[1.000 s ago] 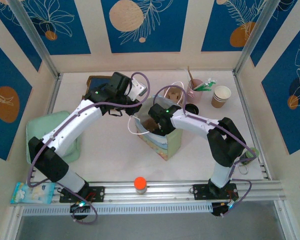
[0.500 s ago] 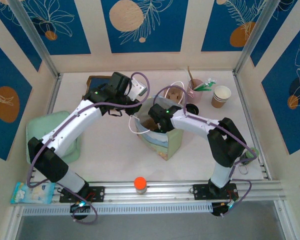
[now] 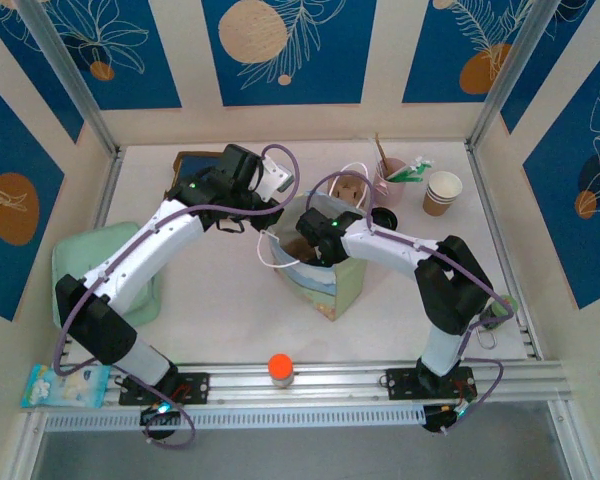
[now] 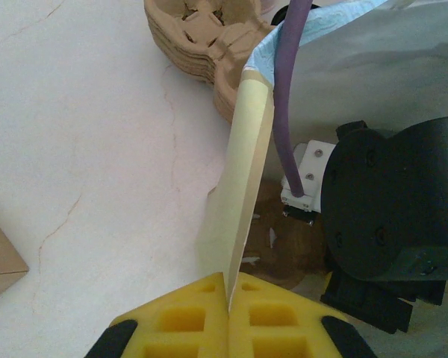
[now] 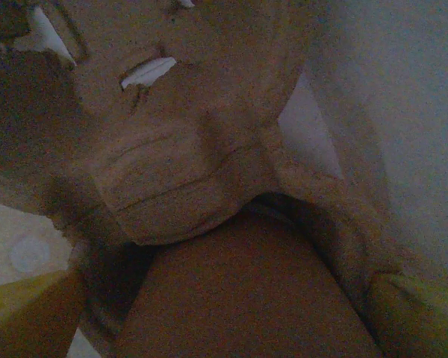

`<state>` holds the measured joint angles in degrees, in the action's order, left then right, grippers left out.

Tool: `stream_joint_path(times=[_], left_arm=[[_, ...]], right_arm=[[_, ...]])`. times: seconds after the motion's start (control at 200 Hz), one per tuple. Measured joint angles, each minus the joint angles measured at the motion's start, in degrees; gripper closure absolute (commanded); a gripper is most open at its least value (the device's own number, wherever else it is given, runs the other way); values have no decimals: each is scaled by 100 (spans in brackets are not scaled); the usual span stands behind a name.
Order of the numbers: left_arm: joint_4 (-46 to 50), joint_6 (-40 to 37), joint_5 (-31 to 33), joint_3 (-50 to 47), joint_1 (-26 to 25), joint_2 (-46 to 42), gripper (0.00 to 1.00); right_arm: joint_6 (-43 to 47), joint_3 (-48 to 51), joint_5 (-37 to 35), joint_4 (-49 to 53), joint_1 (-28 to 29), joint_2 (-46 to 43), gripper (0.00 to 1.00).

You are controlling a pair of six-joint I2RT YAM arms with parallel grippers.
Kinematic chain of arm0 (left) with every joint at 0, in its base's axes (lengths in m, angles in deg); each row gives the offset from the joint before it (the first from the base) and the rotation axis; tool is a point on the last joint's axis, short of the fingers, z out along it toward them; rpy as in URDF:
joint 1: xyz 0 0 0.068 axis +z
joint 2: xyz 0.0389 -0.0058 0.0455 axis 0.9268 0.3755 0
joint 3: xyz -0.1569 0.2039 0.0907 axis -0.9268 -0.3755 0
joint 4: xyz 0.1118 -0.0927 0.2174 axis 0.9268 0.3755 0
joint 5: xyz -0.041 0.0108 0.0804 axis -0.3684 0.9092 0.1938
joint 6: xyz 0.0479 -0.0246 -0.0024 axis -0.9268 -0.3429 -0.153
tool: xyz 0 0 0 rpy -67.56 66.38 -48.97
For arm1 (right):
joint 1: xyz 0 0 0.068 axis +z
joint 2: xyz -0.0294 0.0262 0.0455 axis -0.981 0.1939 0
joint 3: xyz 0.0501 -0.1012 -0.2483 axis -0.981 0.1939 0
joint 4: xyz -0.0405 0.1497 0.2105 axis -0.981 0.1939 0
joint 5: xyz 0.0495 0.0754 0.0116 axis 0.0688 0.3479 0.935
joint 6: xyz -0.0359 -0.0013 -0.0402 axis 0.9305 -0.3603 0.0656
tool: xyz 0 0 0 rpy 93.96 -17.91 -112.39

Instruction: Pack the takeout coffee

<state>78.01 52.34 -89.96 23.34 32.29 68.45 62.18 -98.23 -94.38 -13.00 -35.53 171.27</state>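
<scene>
The paper bag stands open-topped in the middle of the worktop, pale green with a blue rim. The left hand is closed tight on the bag's far left edge. In the left wrist view its yellow fingers meet on the folded paper, which rises straight up from between them.

The right hand reaches down into the bag from above. Its two yellow fingertips sit at opposite lower corners of the right wrist view, so it is spread wide. Between them lies a smooth brown rounded thing – the light in there is too dim to say what it is or whether either fingertip touches it. Past it, deeper in the bag, lies a brown pulp cup carrier with its moulded ridges showing. The left wrist view also catches brown pulp low in the bag, beside the right arm's black wrist and a purple cable running down to it.

Just behind the bag, on the worktop, sits a stack of spare carriers. To the right of that stack stand a pink cup holding sticks and packets, then a plain paper cup, with a black lid lying near the bag's right corner. At the near edge – well apart from the bag – stands an orange-capped bottle.
</scene>
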Motion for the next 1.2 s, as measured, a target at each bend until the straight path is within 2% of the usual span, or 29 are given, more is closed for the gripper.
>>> stream_joint_path(times=[1.201], left_arm=[[63,2,2,0,-4,-37,92]], right_arm=[[7,140,17,-177,76,-74,1]])
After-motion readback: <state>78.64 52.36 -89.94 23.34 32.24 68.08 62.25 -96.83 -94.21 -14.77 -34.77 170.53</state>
